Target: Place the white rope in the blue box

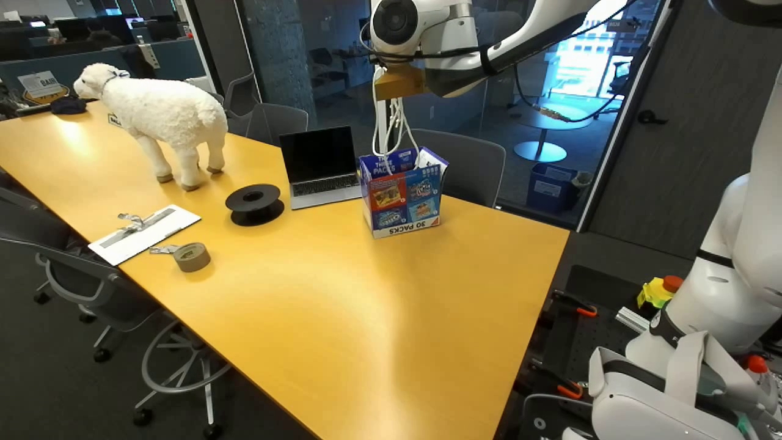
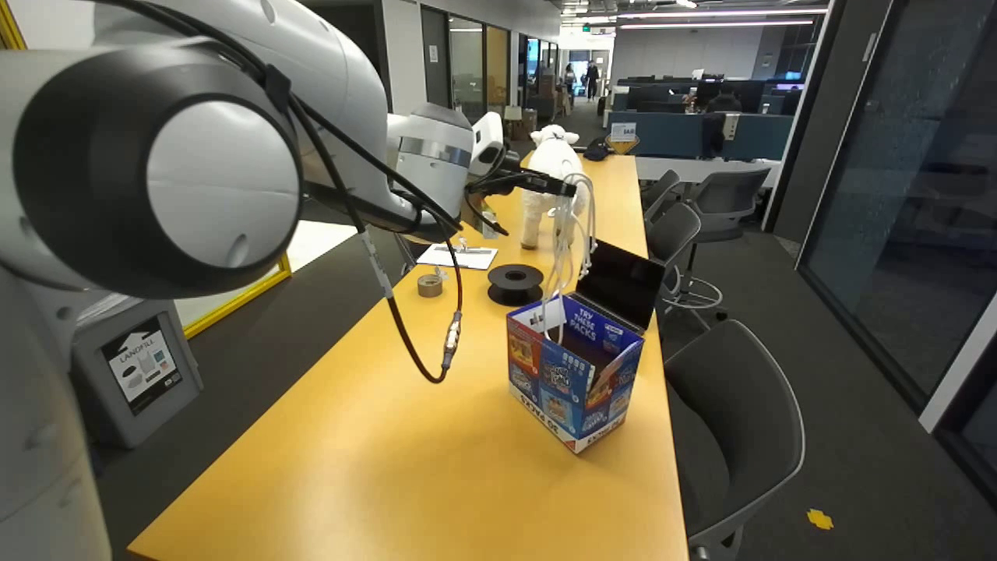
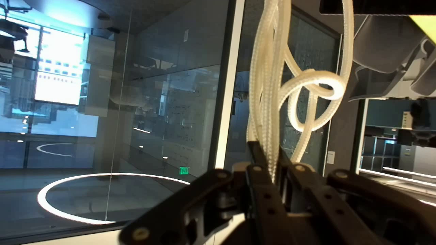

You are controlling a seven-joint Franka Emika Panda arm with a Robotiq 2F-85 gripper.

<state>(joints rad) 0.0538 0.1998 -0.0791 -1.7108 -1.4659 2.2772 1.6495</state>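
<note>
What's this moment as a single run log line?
pincer: closed on white rope | rope: hanging, bottom inside blue box | box: open, on table | release: pending

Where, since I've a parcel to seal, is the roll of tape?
In an exterior view, the roll of tape sits on the table in the picture's left half, beside the flat white board and nearer the camera than the black spool.

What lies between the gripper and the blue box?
The white rope: in an exterior view, it hangs from the gripper, its lower part inside the blue 30 PACKS box.
</note>
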